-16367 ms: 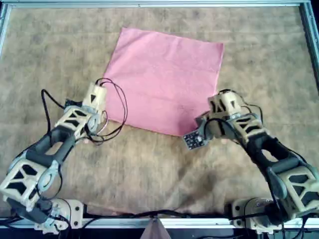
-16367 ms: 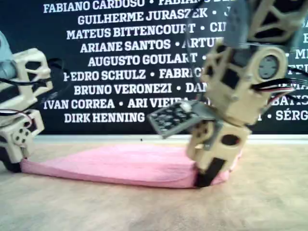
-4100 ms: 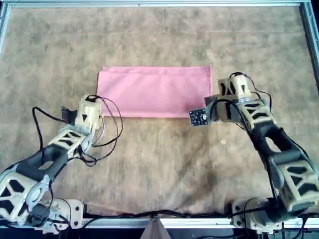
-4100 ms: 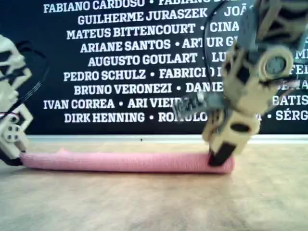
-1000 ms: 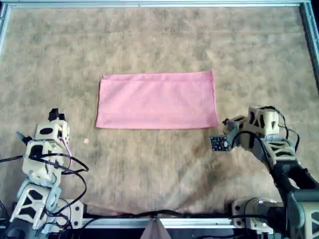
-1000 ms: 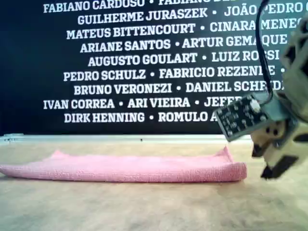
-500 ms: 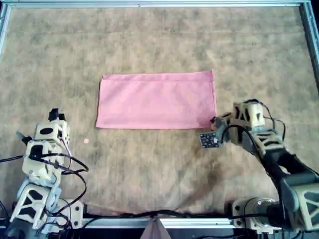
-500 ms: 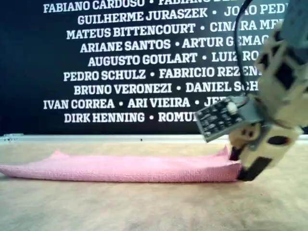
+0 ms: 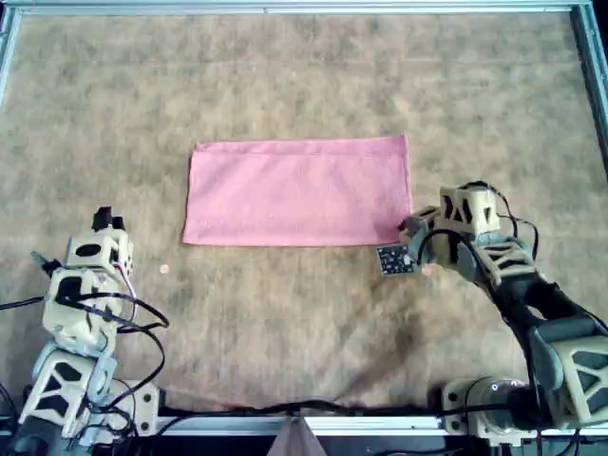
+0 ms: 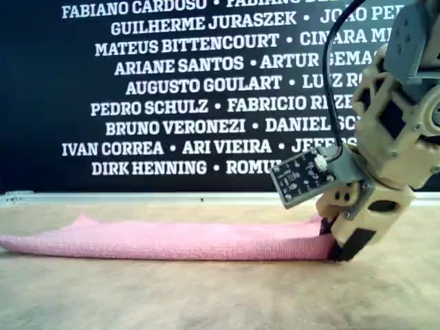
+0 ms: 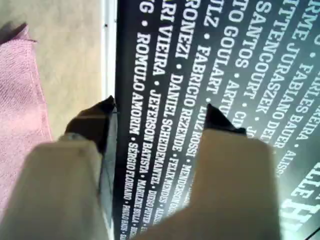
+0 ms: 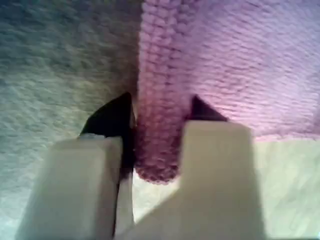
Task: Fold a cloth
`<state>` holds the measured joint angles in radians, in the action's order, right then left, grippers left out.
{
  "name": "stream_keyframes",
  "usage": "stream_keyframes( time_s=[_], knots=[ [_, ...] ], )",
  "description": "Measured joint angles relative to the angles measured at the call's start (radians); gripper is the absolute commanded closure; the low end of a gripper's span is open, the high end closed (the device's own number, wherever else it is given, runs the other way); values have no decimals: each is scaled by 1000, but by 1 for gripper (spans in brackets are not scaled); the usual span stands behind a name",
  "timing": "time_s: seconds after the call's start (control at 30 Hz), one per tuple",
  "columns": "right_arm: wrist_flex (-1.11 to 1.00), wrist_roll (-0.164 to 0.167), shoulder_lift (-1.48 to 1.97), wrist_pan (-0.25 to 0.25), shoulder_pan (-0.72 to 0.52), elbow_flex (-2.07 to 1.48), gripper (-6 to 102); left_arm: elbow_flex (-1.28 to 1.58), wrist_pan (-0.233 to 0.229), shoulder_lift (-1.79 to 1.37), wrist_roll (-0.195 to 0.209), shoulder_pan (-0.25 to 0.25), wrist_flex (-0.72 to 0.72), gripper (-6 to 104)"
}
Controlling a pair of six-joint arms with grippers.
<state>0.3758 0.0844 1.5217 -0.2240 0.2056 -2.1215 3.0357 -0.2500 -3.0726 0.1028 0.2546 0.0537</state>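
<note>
The pink cloth (image 9: 299, 190) lies flat on the mat, folded into a long rectangle; in the exterior view (image 10: 179, 240) it is a low double layer. My second gripper (image 9: 408, 232) is down at the cloth's near right corner in the overhead view, at the exterior view's right end of the cloth (image 10: 337, 245). In the second wrist view the gripper (image 12: 160, 115) is open, and its jaws straddle the folded edge of the cloth (image 12: 225, 60). My first gripper (image 9: 103, 221) is drawn back at the overhead view's lower left, open and empty (image 11: 157, 112), with the cloth's end (image 11: 20, 100) off to one side.
The mottled tan-brown mat (image 9: 304, 76) covers the table inside a metal frame (image 9: 285, 8). A black banner with white names (image 10: 179, 89) stands behind the table. A small circuit board (image 9: 394, 258) juts from the second wrist. A tiny pink spot (image 9: 164, 270) lies near the first arm.
The second gripper moved from beside the cloth to its near right corner and lowered onto the mat, jaws now straddling the folded edge. The first arm and the cloth have not moved.
</note>
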Motion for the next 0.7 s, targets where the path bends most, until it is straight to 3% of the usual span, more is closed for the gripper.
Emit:
stream_keyframes(
  time_s=[0.1,0.37,0.5,0.7],
  knots=[
    [0,0,0,0,0,2,100,0,0,0,0,0,0,34],
    [0,-6,0,0,2,2,94,0,0,0,0,0,0,34],
    [0,-41,-11,0,3,89,94,0,0,0,0,0,0,34],
    [0,-124,-11,3,64,259,94,0,0,0,0,0,0,34]
  ],
)
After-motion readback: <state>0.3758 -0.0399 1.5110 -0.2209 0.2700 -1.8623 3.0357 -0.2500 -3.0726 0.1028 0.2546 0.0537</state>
